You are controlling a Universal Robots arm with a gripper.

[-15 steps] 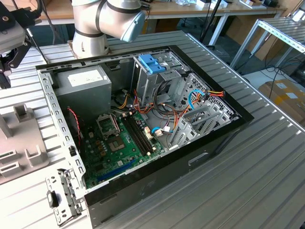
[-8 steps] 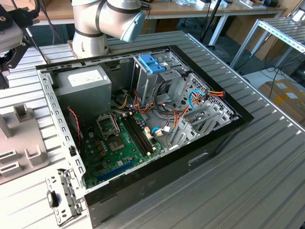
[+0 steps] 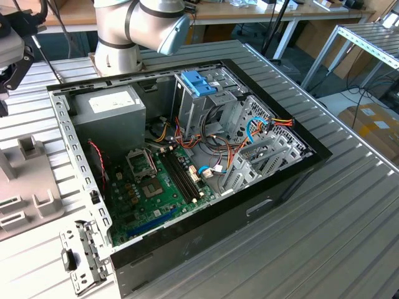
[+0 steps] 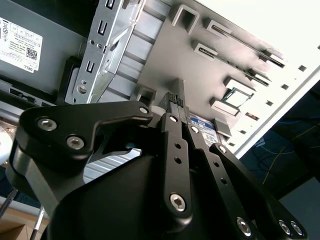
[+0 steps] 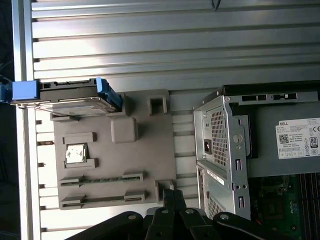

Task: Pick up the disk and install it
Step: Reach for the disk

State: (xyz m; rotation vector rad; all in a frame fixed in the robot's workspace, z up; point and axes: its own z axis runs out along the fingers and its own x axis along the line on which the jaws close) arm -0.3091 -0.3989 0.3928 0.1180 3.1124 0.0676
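In the first wrist view the disk [image 5: 70,98], a thin grey metal drive with light-blue side rails, lies at the far end of a grey fixture plate [image 5: 150,150]. It sits beside a raised grey block. My gripper [image 5: 172,196] hangs over the opposite edge of that plate, well away from the disk. Its black fingers are shut together with nothing between them. The second wrist view shows the same closed fingertips [image 4: 176,100] above the plate [image 4: 165,55]. In the exterior view the black tool head [image 3: 14,59] is at the far upper left, above the fixture plate [image 3: 28,187].
An open computer case [image 3: 187,156] fills the table's middle, with a green motherboard [image 3: 149,193], a grey power supply [image 3: 109,109] and a metal drive cage with a bright-blue bracket [image 3: 198,82]. A small chip [image 5: 76,154] rests on the fixture plate. A loose metal bracket [image 3: 78,258] lies near the case's corner.
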